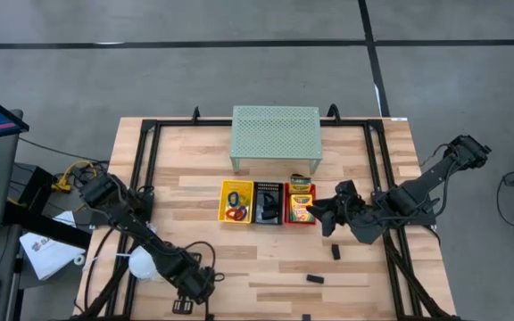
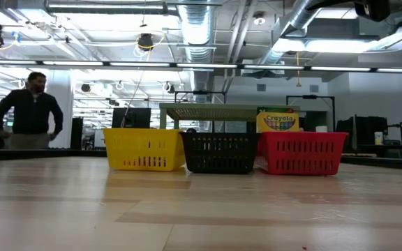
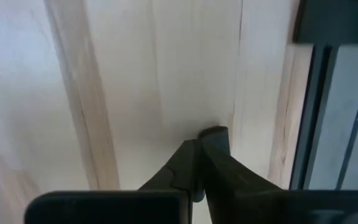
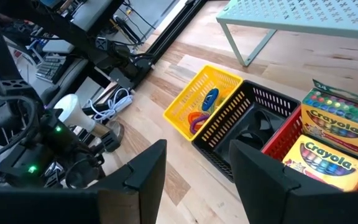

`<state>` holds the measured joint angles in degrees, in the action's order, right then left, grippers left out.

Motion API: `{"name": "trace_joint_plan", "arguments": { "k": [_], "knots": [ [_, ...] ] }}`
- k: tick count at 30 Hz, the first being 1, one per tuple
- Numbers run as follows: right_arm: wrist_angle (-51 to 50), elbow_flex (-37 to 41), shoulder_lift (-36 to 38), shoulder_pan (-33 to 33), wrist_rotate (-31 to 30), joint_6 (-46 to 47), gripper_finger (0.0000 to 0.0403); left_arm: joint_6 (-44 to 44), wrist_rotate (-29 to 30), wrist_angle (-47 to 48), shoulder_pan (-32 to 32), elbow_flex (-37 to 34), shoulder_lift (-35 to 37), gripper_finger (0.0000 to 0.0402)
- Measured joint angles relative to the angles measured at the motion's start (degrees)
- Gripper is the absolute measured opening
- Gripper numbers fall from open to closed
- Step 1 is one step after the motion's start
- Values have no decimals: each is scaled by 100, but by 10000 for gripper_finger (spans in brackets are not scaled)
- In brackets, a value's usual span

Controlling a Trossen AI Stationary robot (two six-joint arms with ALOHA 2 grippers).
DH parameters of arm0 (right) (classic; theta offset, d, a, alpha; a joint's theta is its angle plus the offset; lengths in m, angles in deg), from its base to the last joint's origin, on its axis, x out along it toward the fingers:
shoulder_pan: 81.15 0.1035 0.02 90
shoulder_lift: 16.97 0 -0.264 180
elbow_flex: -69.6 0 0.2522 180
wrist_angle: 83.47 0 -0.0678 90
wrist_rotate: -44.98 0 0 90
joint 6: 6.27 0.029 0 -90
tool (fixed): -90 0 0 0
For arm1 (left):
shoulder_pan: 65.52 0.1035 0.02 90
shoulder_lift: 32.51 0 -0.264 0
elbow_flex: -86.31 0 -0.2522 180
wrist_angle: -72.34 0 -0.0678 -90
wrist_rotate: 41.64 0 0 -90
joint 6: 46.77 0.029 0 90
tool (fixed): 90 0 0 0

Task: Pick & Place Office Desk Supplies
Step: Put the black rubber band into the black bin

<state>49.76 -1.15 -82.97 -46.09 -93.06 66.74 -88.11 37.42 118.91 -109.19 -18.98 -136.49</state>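
Three small baskets stand in a row mid-table: a yellow basket [image 1: 236, 202] with blue, orange and red ring bands [image 4: 202, 111], a black basket [image 1: 268, 202] with dark clips [image 4: 253, 134], and a red basket [image 1: 300, 203] with yellow-green crayon boxes [image 4: 331, 146], one standing tall [image 2: 278, 122]. Two black clips [image 1: 335, 252] [image 1: 315, 279] lie loose on the wood right of centre. My right gripper [image 1: 321, 214] [image 4: 197, 158] hovers open just right of the red basket, empty. My left gripper [image 1: 199, 283] [image 3: 201, 134] is shut on a small dark object at the near-left edge.
The pale green mesh shelf [image 1: 275, 134] stands behind the baskets. A white round-headed object [image 1: 141, 263] sits beside the left arm. Black frame rails [image 1: 145, 169] run along both table sides. A person [image 2: 30, 104] stands far behind the table. Bare wood [image 1: 266, 259] lies in front of the baskets.
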Motion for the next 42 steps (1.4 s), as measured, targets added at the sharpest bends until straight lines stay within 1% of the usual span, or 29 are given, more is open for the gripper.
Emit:
{"name": "trace_joint_plan", "arguments": {
  "k": [5,7,10,18,22,27,36,40,42],
  "knots": [
    [2,0,-1,19,-3,0,173,214,-52,-64,310,0,99,6],
    [2,0,0,19,-9,0,173,334,62,-24,470,0,215,7],
    [2,0,-1,16,-47,-4,173,609,186,-24,782,1,429,4],
    [2,0,0,16,-82,-9,173,1609,195,-33,1676,1,1063,4],
    [2,0,0,18,-156,-11,173,1959,274,-197,2223,2,1219,5],
    [2,0,0,18,-158,-89,173,2232,305,-883,2882,2,1220,6],
    [2,0,0,18,-156,-134,173,2295,666,-2523,3818,3,1194,5],
    [-8,0,2,-19,-155,-151,173,2405,759,-2768,4102,11,1088,6],
    [-47,0,2,-49,-154,-149,173,2482,781,-2736,4203,13,966,6]
  ]
}}
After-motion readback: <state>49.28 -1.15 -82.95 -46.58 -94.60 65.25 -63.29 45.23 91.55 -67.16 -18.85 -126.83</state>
